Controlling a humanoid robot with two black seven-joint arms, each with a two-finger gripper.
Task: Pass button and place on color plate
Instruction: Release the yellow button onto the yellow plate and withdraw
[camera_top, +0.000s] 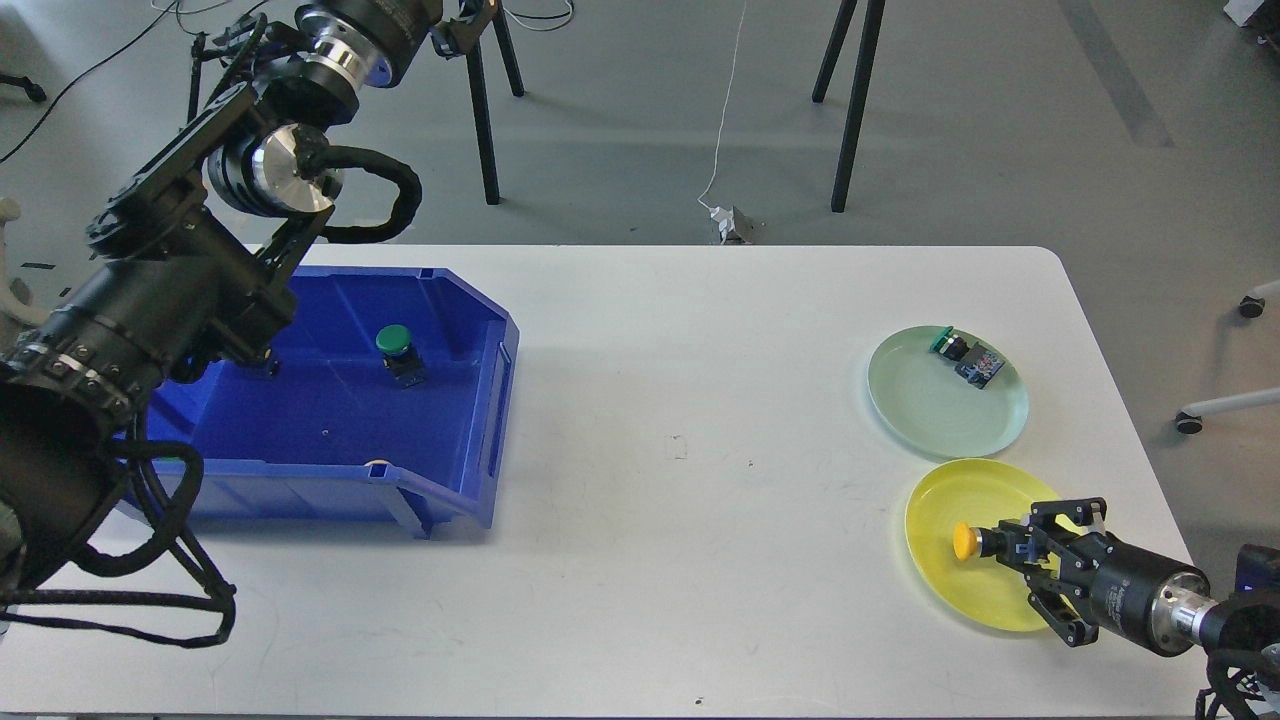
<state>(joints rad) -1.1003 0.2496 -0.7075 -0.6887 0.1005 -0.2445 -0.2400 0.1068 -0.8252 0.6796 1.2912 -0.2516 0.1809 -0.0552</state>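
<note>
**A:** Where do you see the yellow button (966, 541) right now?

**B:** You'll find it over the yellow plate (962, 500), near the plate's left-middle part, cap pointing left. Your right end effector (1010, 548) has its fingers closed around the button's dark body. Whether the button rests on the plate or hangs just above it, you cannot tell from this view.

**A:** And the other plate?

**B:** The pale green plate (925, 400) sits just behind the yellow one on the white worktop (680, 400), near its right edge. A green button (966, 356) lies tipped on its side on the far right part of that plate, its green cap toward the back left.

**A:** What about your left side?

**B:** Your left arm comes in from the left edge and bends over the blue bin (470, 440). The left end effector (262, 362) is held high above the worktop; its fingers are out of view, so you cannot tell whether its fingers are spread or closed, and you see nothing in it.

**A:** Anything in the bin?

**B:** One more green-capped button (398, 352) stands upright on the bin floor, around the middle toward the back, apart from the left end effector and well below it.

**A:** And beyond the worktop?

**B:** You see grey floor, black tripod legs (850, 110) and a white cable (727, 110) running down to a small adapter behind the far edge.
</note>
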